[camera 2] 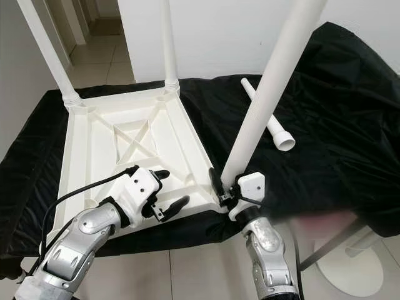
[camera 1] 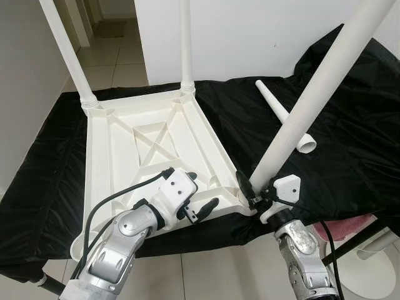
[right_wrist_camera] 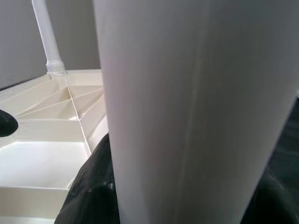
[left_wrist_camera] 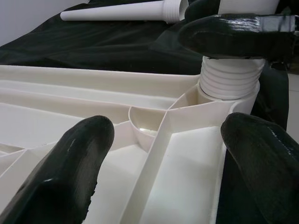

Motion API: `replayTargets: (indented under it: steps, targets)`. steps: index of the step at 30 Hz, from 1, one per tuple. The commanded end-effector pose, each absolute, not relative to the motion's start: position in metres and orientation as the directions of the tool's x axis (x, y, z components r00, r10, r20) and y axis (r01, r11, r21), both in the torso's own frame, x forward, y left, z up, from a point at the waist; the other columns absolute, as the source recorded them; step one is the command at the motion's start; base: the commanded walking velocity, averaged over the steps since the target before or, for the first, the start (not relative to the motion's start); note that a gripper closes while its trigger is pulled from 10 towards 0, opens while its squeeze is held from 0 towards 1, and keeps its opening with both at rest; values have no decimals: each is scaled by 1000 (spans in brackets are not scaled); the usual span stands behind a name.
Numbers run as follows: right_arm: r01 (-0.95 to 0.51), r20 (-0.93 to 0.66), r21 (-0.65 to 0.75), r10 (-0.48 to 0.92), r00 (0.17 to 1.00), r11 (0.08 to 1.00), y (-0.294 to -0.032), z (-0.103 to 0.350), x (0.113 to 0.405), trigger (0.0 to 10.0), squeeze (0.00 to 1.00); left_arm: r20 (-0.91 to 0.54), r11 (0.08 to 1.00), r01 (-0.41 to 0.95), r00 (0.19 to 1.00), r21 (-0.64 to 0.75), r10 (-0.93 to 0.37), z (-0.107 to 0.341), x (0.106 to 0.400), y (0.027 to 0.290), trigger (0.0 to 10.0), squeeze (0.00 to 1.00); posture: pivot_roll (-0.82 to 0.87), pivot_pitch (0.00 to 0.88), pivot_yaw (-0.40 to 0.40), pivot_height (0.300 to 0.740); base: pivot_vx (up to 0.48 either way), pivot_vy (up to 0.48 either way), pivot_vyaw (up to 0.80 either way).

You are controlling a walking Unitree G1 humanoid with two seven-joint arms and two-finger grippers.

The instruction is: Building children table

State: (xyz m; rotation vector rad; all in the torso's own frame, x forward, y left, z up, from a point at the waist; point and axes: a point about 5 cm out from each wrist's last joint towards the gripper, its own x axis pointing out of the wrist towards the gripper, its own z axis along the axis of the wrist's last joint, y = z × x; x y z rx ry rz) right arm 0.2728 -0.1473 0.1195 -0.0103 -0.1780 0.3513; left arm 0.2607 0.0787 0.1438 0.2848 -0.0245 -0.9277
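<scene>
A white plastic table top [camera 1: 106,156] lies upside down on a black cloth [camera 1: 350,156]. Two white legs [camera 1: 65,47] [camera 1: 185,44] stand in its far corners. My right gripper [camera 1: 256,190] is shut on a third leg [camera 1: 312,94], which leans to the right with its threaded end [left_wrist_camera: 229,84] in the near right corner socket. My left gripper [camera 1: 204,189] is open just above the table top's near ribs, a short way left of that socket, its fingers [left_wrist_camera: 70,168] holding nothing. A fourth leg [camera 1: 281,112] lies loose on the cloth.
A white wall stands close behind the covered surface. A tiled hallway floor [camera 1: 109,56] runs off at the far left. A pink object [camera 1: 340,228] and a round white stand base [camera 1: 375,275] sit low at the right, past the cloth's near edge.
</scene>
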Motion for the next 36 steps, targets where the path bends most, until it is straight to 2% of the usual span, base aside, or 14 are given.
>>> replayTargets:
  steps: [1, 14, 18, 23, 31, 33, 36]
  targets:
    - [-325, -22, -12, 324, 946, 946, -148, 90, 273, 10000, 0, -91, 597, 759, 635, 261, -767, 146, 262, 82, 10000, 0, -35, 36, 63, 740, 0, 0, 0]
    - [-276, -76, 69, 281, 957, 959, -150, 94, 285, 10000, 0, -92, 605, 753, 643, 261, -760, 147, 263, 84, 10000, 0, -33, 41, 61, 740, 0, 0, 0]
    - [-188, -125, 109, 201, 971, 976, -160, 90, 288, 10000, 0, -93, 607, 752, 644, 258, -759, 146, 262, 84, 10000, 0, -32, 45, 61, 740, 0, 0, 0]
    - [-171, -131, 114, 186, 974, 979, -162, 90, 289, 10000, 0, -93, 607, 752, 645, 258, -759, 146, 262, 84, 10000, 0, -34, 48, 63, 740, 0, 0, 0]
    - [-154, -68, 88, 160, 985, 984, -161, 95, 288, 10000, 0, -84, 614, 747, 650, 254, -756, 148, 263, 84, 10000, 0, -34, 51, 63, 740, 0, 0, 0]
    - [-61, -27, 133, 65, 998, 989, -161, 99, 288, 10000, 0, -85, 607, 755, 641, 249, -763, 147, 260, 82, 10000, 0, -34, 53, 64, 740, 0, 0, 0]
    - [-18, -19, 167, 22, 1000, 986, -159, 99, 287, 10000, 0, -83, 605, 757, 638, 245, -765, 147, 260, 81, 10000, 0, -34, 53, 64, 740, 0, 0, 0]
